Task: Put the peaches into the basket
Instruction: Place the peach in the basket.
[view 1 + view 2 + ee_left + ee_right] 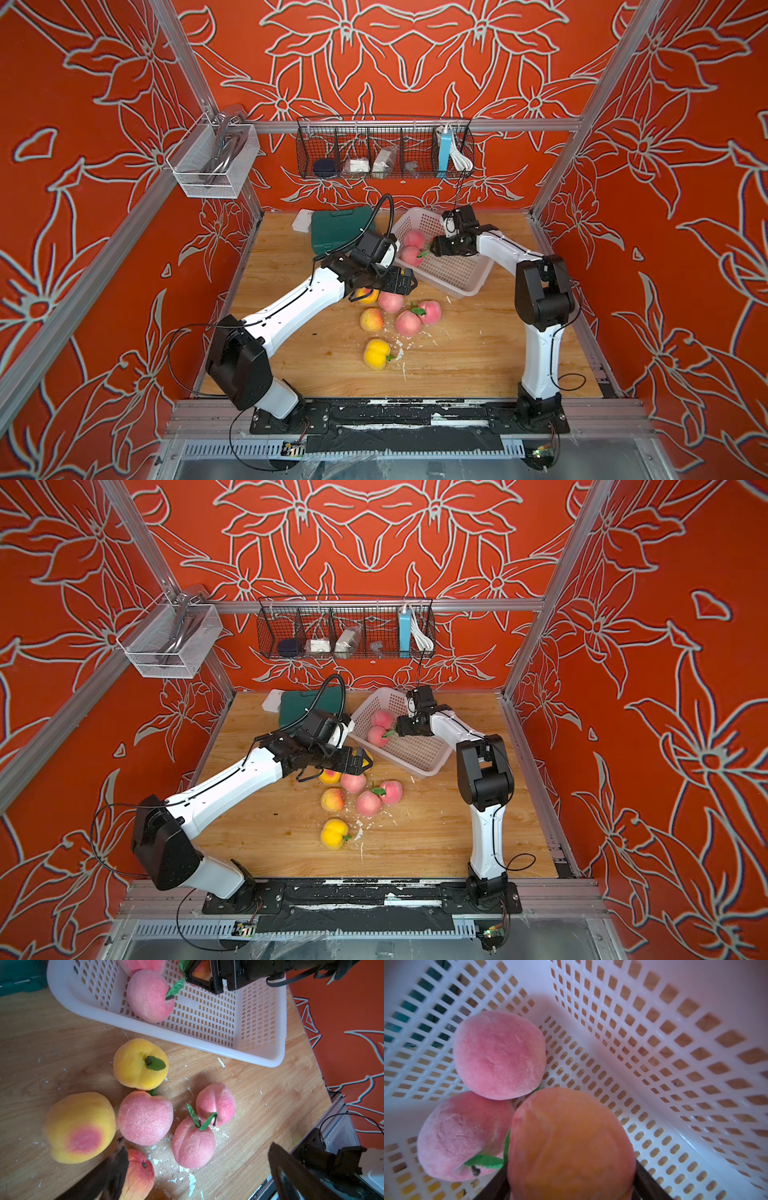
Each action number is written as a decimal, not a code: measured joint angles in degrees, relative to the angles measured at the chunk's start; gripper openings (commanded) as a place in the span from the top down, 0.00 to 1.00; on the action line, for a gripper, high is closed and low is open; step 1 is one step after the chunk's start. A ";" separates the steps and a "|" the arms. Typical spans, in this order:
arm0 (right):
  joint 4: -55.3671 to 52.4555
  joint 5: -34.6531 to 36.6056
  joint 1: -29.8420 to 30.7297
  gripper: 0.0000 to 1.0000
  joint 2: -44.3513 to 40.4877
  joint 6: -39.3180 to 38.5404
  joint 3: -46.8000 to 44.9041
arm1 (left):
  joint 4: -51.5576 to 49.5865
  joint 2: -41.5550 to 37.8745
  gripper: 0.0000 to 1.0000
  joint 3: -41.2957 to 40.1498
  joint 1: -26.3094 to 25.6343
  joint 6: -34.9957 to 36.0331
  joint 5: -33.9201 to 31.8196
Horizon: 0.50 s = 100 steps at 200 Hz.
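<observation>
The pale pink basket [451, 270] [415, 754] stands tilted at the back of the wooden table. Two pink peaches [414, 239] [499, 1055] lie in its far-left corner. Inside the basket, my right gripper [434, 248] [571, 1180] is shut on an orange peach [571, 1142], low beside the two pink ones. Several more peaches lie loose in front of the basket: pink ones [408, 323] [145, 1118], yellow-orange ones [371, 319] [80, 1128] and a plain yellow one [376, 353]. My left gripper [405, 282] [197, 1144] hangs wide open above this cluster, holding nothing.
A green case [338, 228] and a white box [302, 220] lie at the back left beside the basket. A black wire rack [384, 149] and a white mesh bin [212, 158] hang on the frame above. White flakes [399, 349] litter the wood.
</observation>
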 measured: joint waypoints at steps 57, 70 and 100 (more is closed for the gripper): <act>-0.37 0.00 0.00 0.27 1.53 0.15 0.00 | 0.04 -1.05 0.01 -0.70 0.48 -0.04 0.04; -0.44 0.00 0.00 0.25 1.79 0.17 0.00 | 0.13 -1.51 0.01 -0.83 0.52 -0.04 0.07; -0.44 -0.02 0.00 0.20 2.40 0.33 0.00 | 0.24 -2.64 0.01 -1.79 0.61 -0.15 0.09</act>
